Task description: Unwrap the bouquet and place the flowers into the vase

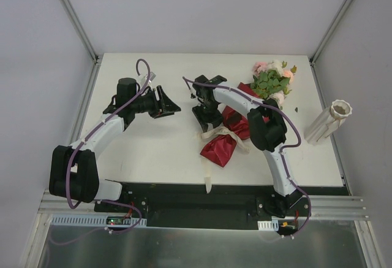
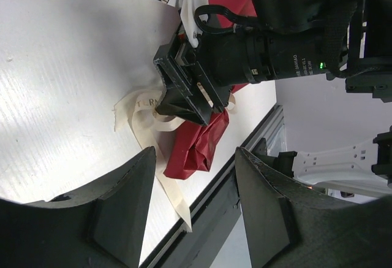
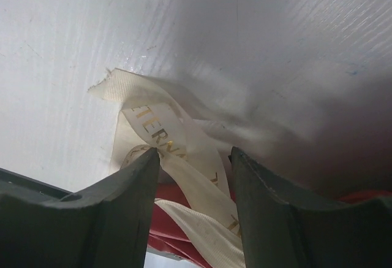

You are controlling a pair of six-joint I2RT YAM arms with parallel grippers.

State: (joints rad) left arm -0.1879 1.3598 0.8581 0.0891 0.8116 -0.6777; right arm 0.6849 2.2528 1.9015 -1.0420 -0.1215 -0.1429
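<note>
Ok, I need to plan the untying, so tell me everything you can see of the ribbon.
The ribbon is cream woven tape with gold lettering, looped round the maroon paper of the bouquet. It lies on the white table; one tail reaches the near edge. The right gripper, open, straddles a strand.

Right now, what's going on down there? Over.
Left hand open, hovering. Right hand open astride the cream ribbon. Bouquet wrapped; vase empty. Nothing blocking.
</note>
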